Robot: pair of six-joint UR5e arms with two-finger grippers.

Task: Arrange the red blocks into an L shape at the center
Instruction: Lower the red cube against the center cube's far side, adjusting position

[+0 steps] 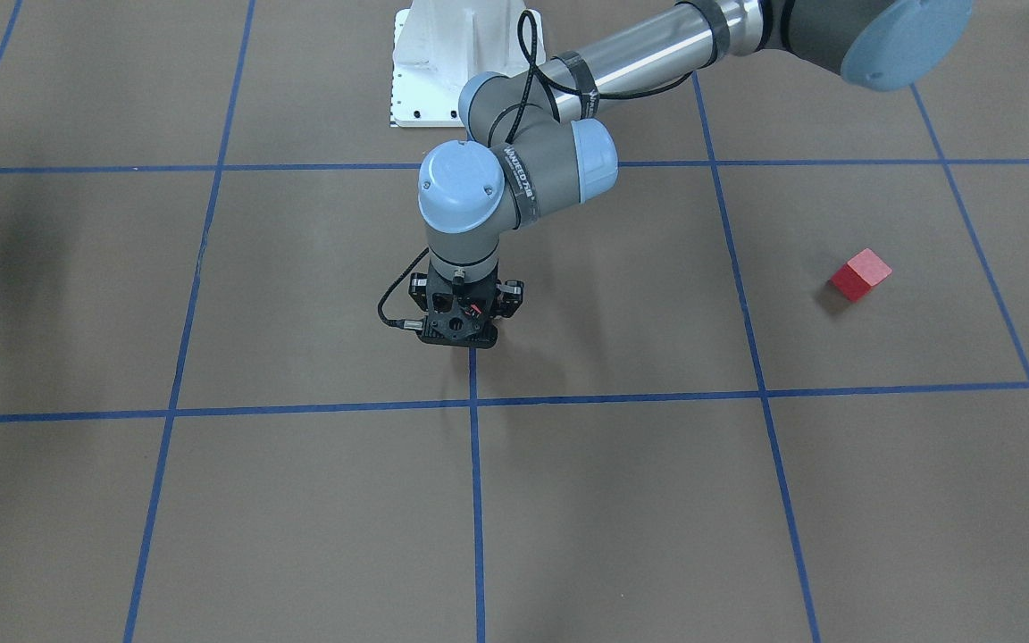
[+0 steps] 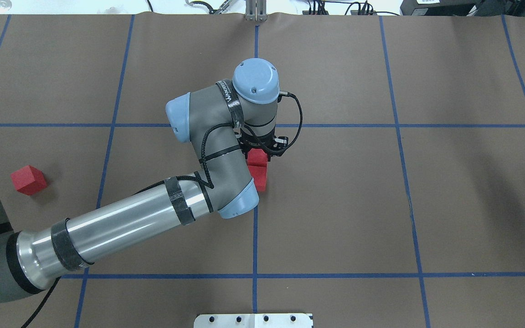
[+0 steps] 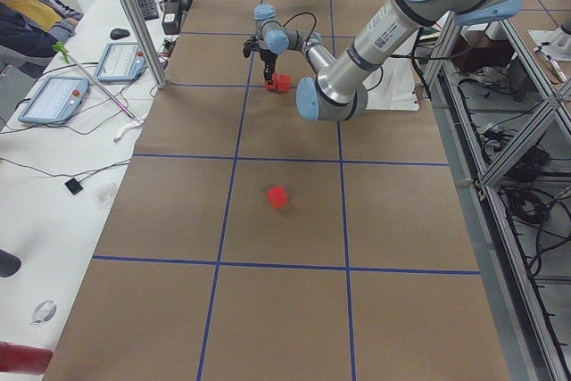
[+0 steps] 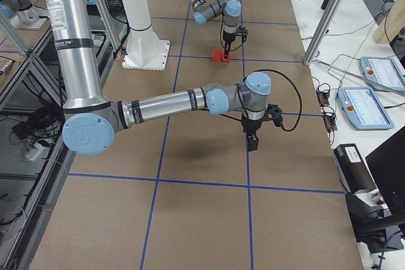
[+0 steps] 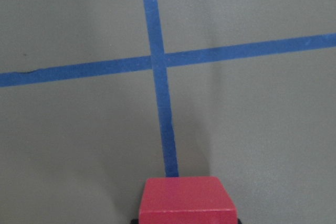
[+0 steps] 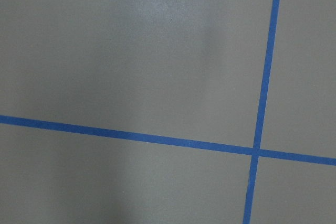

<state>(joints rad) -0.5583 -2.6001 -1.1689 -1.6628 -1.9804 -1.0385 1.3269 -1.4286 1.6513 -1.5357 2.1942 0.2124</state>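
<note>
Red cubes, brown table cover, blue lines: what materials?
Small matte red cubes: painted wood or dense foam, can't tell which; flat colour, crisp edges, no gloss.
Flat brown table cover: probably kraft paper; matte, far edge slightly wavy in the overhead view.
Thin blue grid lines: likely painter's tape; edges slightly ragged in the left wrist view.

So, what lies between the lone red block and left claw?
From left claw to lone red block: bare table crossed by one blue tape line, in the front-facing view.
</note>
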